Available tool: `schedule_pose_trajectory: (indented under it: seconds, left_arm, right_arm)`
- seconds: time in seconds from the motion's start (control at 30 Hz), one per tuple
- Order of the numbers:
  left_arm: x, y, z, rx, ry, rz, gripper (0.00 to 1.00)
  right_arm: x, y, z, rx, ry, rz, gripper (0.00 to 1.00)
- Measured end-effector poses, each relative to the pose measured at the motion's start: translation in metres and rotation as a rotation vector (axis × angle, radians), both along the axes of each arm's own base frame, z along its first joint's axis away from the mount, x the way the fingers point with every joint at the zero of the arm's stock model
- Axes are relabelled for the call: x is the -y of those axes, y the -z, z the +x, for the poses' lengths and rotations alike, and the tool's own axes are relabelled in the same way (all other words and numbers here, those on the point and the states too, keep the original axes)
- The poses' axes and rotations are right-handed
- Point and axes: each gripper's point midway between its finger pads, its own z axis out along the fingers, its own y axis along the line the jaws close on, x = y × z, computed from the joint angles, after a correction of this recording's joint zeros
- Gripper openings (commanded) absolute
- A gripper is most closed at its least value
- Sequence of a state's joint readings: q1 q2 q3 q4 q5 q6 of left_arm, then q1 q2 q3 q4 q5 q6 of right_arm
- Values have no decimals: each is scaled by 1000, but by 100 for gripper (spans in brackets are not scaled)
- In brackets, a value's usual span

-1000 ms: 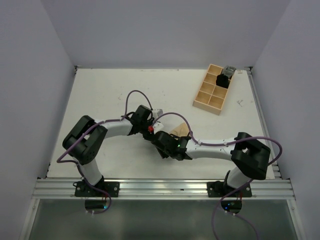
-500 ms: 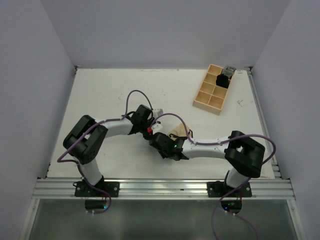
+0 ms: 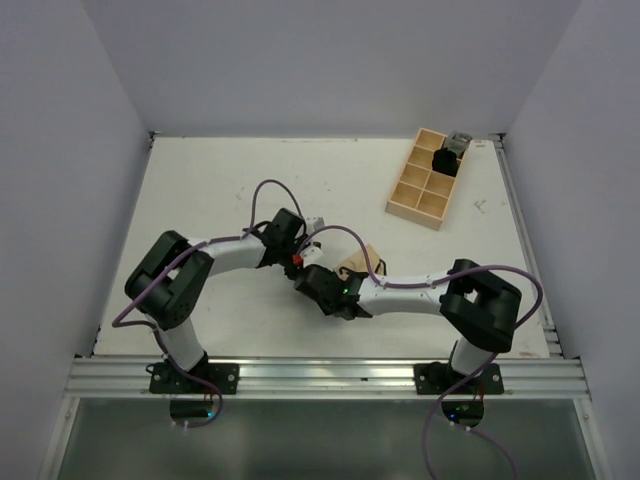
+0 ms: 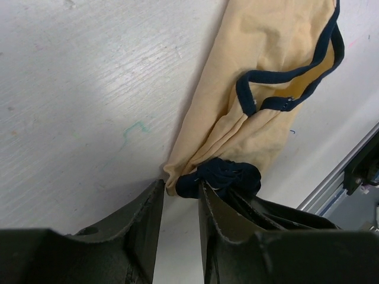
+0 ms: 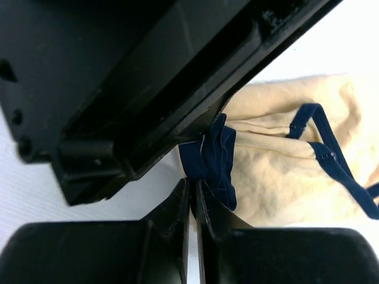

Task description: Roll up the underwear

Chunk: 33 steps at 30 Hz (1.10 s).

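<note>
Underwear (image 4: pixel 266 77) is lying on the tabletop (image 4: pixel 77 89) ahead of both jaws; right jaws are pinching together on its bunched dark trim (image 5: pixel 210 160), left jaws are standing slightly apart, that trim touching one tip

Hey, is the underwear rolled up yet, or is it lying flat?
Not rolled. The underwear lies on the table, folded into a long narrow strip, with only its dark-trimmed end bunched up.

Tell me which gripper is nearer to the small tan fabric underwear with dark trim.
Right. The right gripper is closed on the bunched dark trim at one end of the tan fabric underwear. The left gripper stands slightly open at that end's corner, contact unclear.
</note>
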<state>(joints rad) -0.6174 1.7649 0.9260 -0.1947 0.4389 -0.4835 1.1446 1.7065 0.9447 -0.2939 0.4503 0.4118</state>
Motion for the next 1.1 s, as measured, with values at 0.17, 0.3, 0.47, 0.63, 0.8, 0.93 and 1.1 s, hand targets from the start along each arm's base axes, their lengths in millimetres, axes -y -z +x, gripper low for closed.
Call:
schedule_pose_trajectory:
  seconds: [0.17,0.3,0.47,0.63,0.8,0.93,1.1]
  left_arm:
    - [-18,-2,5,-17,-60,40,37]
    - [-54,-3,22,-16,-158,97,37]
    - [-95,-3,33,7,-250,163,38]
    - [-103,-4,14,17,-236,158,38]
    - [-97,-7,1,10,-207,106,39]
    - [-86,-11,0,33,-176,52,40]
    - [-66,-17,-9,42,-130,-29,40]
  right_arm:
    - [-4,0,3,-20,10,19,0]
    - [-7,0,6,-77,21,68,0]
    - [-8,-2,11,-223,65,243,0]
    - [-11,-2,9,-356,91,393,0]
    - [-21,-2,-3,-460,90,528,0]
    - [-26,-3,-13,-543,91,627,0]
    - [-22,-3,-14,-607,122,714,0]
